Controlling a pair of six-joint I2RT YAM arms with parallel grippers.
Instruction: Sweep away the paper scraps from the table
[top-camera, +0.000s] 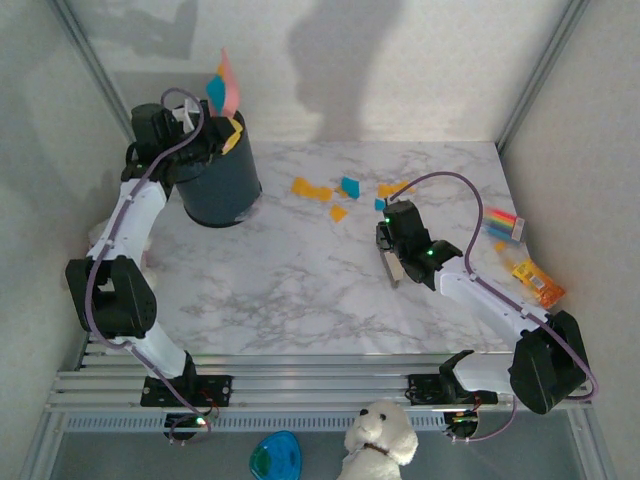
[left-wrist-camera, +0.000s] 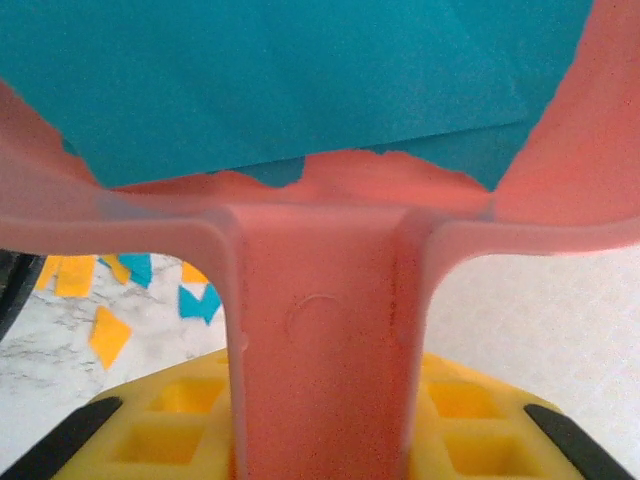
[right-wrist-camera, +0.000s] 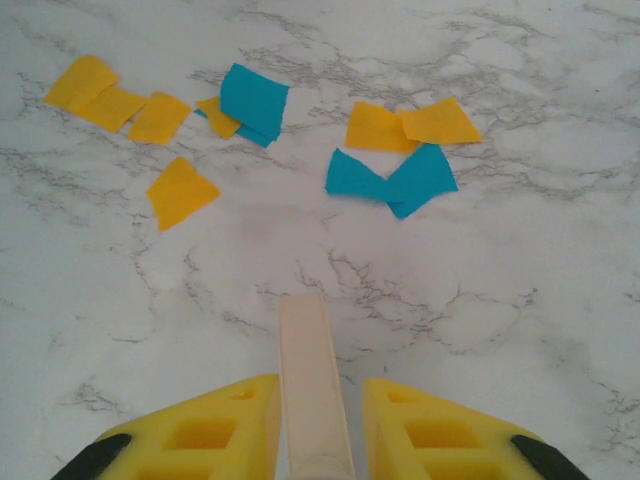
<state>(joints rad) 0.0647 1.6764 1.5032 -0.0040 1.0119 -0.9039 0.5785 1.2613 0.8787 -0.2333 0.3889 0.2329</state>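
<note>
a dark bin (top-camera: 218, 185) is seen at the far left of the table (top-camera: 300, 290), under the left gripper (top-camera: 228, 132). striped packets (top-camera: 503, 221) and an orange packet (top-camera: 538, 283) are laid by the right edge, well apart from the paper scraps (top-camera: 349, 185). a plush dog (top-camera: 380, 440) is set below the rail frame (top-camera: 320, 385), off the tabletop. bare marble is left between the right gripper (top-camera: 392, 262) and the scraps.

the scraps are spread in a loose band across the far middle of the table, between bin and striped packets. its long axis runs left to right in the top view. orange and teal pieces are mixed.

the right jaws are closed tight on a pale stick (right-wrist-camera: 312, 370). its long axis is pointed straight at the scraps, and its tip is stopped short of them.

the left jaws are clamped on the handle of a pink dustpan (left-wrist-camera: 320, 330), which is held raised over the bin, pan tilted up.

overlaps are made out in the right wrist view: two teal pieces touching like a bow, two orange ones just beyond. from above these are read as small spots. a large teal sheet (left-wrist-camera: 300, 80) lying in the pan is given by the left wrist view; from above it is reduced to a small patch.
</note>
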